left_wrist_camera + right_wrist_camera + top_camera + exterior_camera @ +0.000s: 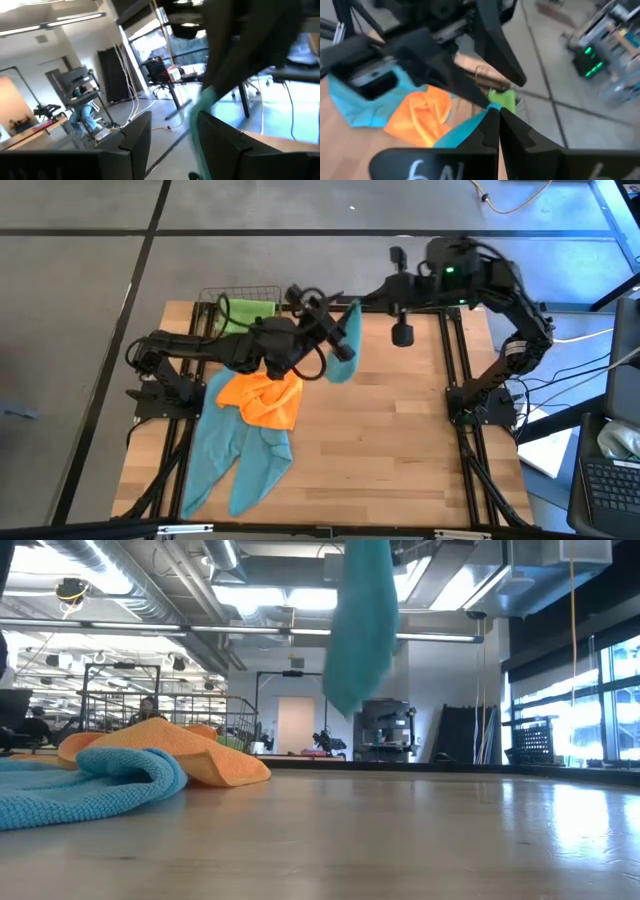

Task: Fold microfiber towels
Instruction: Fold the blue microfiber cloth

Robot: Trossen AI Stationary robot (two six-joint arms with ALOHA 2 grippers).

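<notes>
From above, both arms meet over the counter's far edge with a teal towel hanging between them, while an orange towel lies on more teal towels at the left and a lime green towel sits in a wire basket. The right wrist view shows the right gripper, fingers together, clamped on the hanging towel's corner. The left gripper has its fingers apart beside the cloth's edge; the level view cuts off both grippers, and whether the left one touches the cloth is unclear.
</notes>
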